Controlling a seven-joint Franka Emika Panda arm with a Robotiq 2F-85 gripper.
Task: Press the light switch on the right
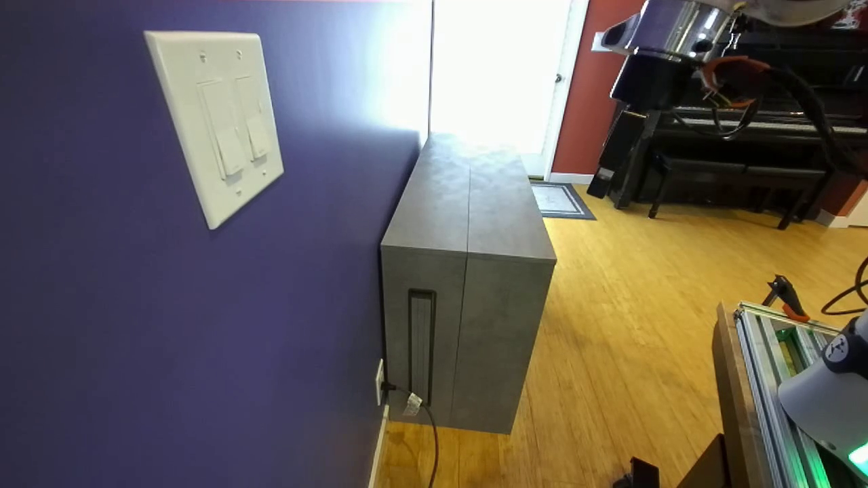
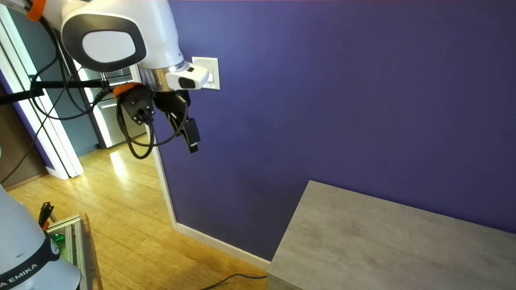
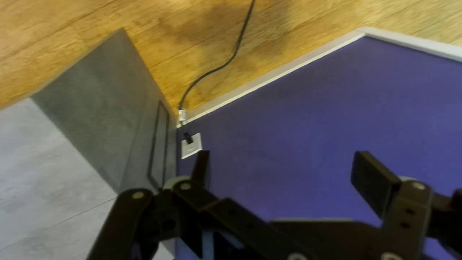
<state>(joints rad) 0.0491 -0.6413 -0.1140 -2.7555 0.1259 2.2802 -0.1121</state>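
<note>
The light switch is the narrow white right-hand paddle in a cream-white double wall plate on the purple wall. A wider paddle sits to its left. In an exterior view the arm covers the left and lower left of the plate, and part of the light switch shows. My gripper hangs tilted downward, apart from the plate and lower than it; it also shows in an exterior view. In the wrist view the gripper is open with nothing between its fingers. The switch is out of the wrist view.
A grey cabinet stands against the purple wall, lower than the plate. A wall outlet with a plugged black cable sits low beside it. The robot base stands on a metal-framed table.
</note>
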